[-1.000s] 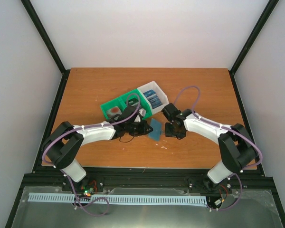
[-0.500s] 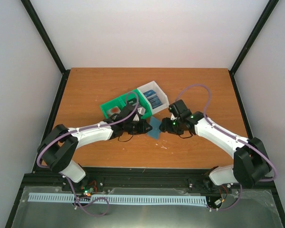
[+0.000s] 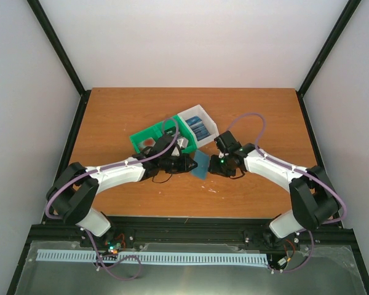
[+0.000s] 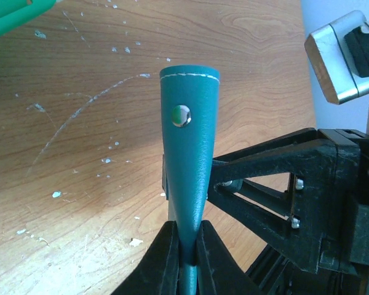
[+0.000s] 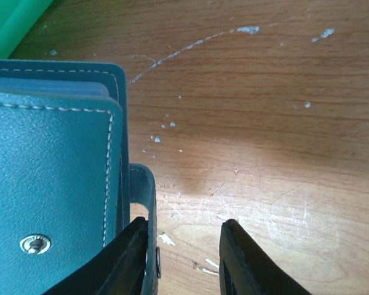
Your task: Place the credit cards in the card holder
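1. The left gripper point(image 4: 187, 233) is clamped on the bottom edge of the card holder point(image 4: 189, 153). It holds the holder upright and edge-on above the counter point(image 3: 123, 110), snap stud outward. I judge this grip is meant to steady the wallet so the other arm can work on its free side.

2. The right gripper point(image 5: 184, 227) has its fingers apart with the edge of the holder's small tab between them. One finger point(image 5: 132, 258) sits just beside the holder's stitched edge and small tab, and nothing is grasped. It looks lined up to catch a flap and pull the wallet open.

3. In the overhead view the holder point(image 3: 201, 165) hangs between the two grippers, near the middle of the counter and just in front of the bins.

4. The credit cards point(image 3: 197, 129) appear to lie in the white bin point(image 3: 210, 123) behind the holder. The view is too small to count them or be sure of their designs. The green bin point(image 3: 154, 130) adjoins it on the left, and its contents are unclear.

5. The holder is not yet spread open. Both wrists crowd the space in front of the bins, so reaching a card means one arm must back away. No card is in either gripper.
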Robot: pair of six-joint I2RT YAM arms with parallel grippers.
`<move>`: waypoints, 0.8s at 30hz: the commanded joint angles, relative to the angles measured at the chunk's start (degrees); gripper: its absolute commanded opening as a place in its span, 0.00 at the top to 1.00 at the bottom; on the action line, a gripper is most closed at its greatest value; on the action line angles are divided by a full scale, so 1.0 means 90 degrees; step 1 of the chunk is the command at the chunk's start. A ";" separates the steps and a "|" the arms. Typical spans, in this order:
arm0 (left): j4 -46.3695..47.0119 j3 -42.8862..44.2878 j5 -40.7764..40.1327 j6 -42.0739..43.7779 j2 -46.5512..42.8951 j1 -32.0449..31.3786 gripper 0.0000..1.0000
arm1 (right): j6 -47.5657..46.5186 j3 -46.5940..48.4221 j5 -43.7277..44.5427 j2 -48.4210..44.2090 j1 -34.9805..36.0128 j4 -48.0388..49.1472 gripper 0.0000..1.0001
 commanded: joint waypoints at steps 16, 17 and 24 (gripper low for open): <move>0.0201 -0.0115 -0.0098 -0.0088 -0.0231 0.0015 0.71 | -0.0109 -0.0216 -0.0294 -0.0401 -0.0040 0.0309 0.97; 0.0174 -0.0133 -0.0131 -0.0091 -0.0193 0.0013 0.61 | -0.0140 -0.0244 -0.0271 -0.0483 -0.0045 0.0192 0.97; 0.0124 -0.0243 -0.0063 0.0035 0.0153 0.0014 0.29 | -0.0288 -0.0486 -0.0203 -0.0923 -0.0041 -0.0558 0.97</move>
